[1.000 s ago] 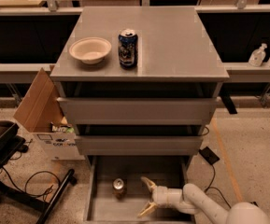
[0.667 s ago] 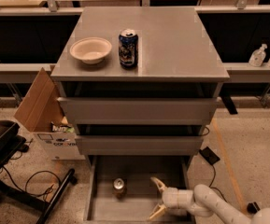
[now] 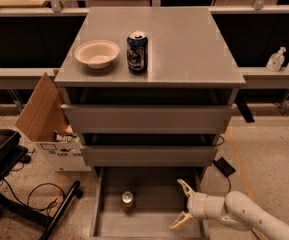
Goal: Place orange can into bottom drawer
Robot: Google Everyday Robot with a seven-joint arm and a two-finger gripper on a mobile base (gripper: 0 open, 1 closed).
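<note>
The orange can stands upright on the floor of the open bottom drawer, left of centre, silver top showing. My gripper is open and empty at the drawer's right side, well to the right of the can and apart from it. Its two pale fingers are spread wide, one up and one down. The white arm reaches in from the lower right.
A dark blue can and a white bowl stand on the cabinet top. The two upper drawers are partly pulled out. A cardboard box and a chair base with cables are left of the cabinet.
My gripper has moved to the right, away from the can, towards the drawer's right edge. The can stays standing in the drawer.
</note>
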